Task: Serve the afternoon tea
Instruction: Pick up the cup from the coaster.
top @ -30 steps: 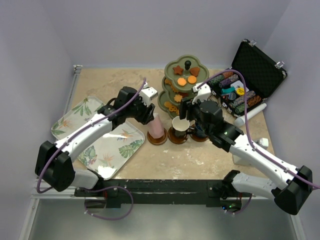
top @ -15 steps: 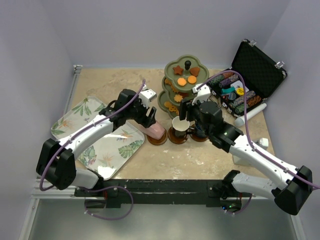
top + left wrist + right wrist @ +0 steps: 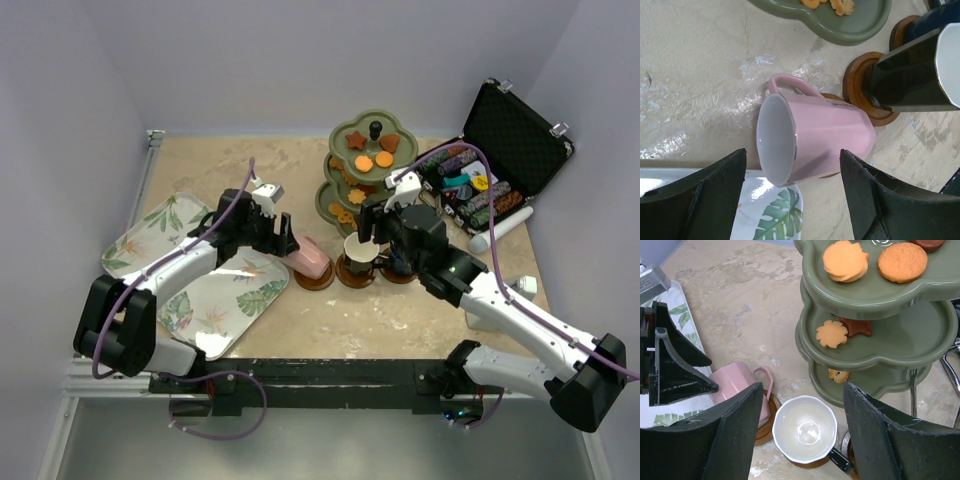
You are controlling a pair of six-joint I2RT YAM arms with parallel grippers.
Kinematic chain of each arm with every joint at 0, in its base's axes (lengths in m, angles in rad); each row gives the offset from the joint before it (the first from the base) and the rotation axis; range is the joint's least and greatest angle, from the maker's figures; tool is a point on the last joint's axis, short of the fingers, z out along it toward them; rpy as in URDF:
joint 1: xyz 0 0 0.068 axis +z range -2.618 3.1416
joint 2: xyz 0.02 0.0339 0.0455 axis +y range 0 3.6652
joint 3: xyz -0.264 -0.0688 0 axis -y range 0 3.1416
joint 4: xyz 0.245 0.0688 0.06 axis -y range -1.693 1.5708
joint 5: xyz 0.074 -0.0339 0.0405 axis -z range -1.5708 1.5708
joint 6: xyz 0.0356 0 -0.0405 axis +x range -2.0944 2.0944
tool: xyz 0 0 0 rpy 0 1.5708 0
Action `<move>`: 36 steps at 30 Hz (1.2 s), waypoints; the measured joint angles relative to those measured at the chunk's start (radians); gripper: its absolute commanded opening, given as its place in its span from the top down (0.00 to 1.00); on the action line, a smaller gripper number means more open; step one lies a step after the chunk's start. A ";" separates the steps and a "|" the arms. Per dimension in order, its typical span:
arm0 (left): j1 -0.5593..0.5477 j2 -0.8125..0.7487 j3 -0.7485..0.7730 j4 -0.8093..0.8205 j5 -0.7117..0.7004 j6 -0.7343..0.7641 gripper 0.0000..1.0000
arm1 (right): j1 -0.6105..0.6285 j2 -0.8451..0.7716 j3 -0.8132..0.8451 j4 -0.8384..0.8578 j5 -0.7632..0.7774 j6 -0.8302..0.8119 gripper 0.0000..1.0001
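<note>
My left gripper stands open, facing the pink cup (it lies tipped on its side, empty, across its saucer). My right gripper gapes above the empty cream cup. Biscuits sit on the green stand.

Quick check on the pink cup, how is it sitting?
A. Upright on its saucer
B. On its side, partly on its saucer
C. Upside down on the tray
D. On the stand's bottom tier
B: the pink cup lies tipped over with its mouth facing sideways, its base end resting on the saucer.
</note>
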 measured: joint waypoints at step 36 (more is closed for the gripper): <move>0.019 0.016 0.144 -0.229 0.340 0.286 1.00 | 0.000 0.005 -0.016 0.003 -0.030 -0.001 0.30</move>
